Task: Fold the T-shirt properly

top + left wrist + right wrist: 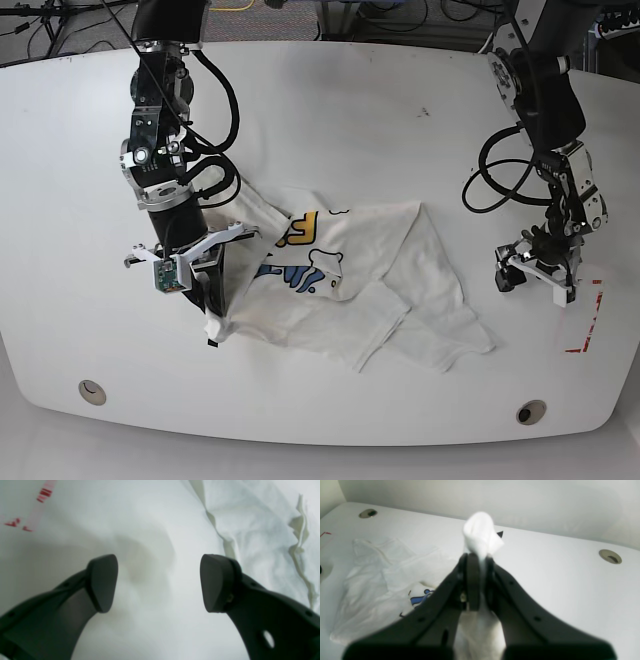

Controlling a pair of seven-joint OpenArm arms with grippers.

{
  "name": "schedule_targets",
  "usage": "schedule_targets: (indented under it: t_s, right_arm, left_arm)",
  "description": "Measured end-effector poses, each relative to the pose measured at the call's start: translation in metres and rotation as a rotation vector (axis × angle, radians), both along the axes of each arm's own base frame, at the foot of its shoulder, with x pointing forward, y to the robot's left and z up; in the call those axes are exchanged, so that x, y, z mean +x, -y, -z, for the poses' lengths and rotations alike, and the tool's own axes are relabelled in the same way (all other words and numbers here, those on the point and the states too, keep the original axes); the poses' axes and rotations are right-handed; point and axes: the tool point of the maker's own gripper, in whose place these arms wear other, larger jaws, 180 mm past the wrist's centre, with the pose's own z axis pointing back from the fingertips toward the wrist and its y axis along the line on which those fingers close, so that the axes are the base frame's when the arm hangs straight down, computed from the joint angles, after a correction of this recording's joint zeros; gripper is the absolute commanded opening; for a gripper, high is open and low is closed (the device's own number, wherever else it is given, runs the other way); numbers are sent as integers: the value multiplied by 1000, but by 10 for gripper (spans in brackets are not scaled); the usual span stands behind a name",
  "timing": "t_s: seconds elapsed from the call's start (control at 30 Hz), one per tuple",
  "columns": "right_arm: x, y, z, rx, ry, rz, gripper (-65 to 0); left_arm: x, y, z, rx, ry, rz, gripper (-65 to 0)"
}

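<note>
Both arms are black and chunky, with looping black cables (222,110) hanging off them. Each wrist has a white bracket (190,250) — it sticks out like little wings. The left gripper (159,582) has dark grey curved fingers (220,582) with rounded pads and small screw holes.

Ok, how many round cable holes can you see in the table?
2 in the base view: one hole near the table's front-left edge, another hole near its front-right edge. The arms or the T-shirt may hide more.
</note>
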Motion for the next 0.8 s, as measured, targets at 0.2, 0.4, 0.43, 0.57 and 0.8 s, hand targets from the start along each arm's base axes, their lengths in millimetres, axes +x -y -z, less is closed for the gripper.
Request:
schedule_targets:
  t_s: [0.2, 0.4, 0.43, 0.57, 0.8]
  right_arm:
    - [-1, 0, -5, 1, 13, 1, -641]
    - [-4, 0, -7, 4, 17, 5, -639]
    - [-5, -1, -7, 5, 17, 3, -639]
    - [-9, -1, -5, 5, 12, 3, -639]
    - [-10, -2, -4, 0, 10, -2, -642]
  left_arm:
    - [5, 11, 5, -24, -3, 10, -170]
    - [11, 18, 7, -46, -6, 14, -167]
    - [12, 19, 7, -54, -5, 10, -167]
    - [19, 27, 7, -70, 1, 13, -167]
    - [24, 39, 11, -103, 11, 19, -167]
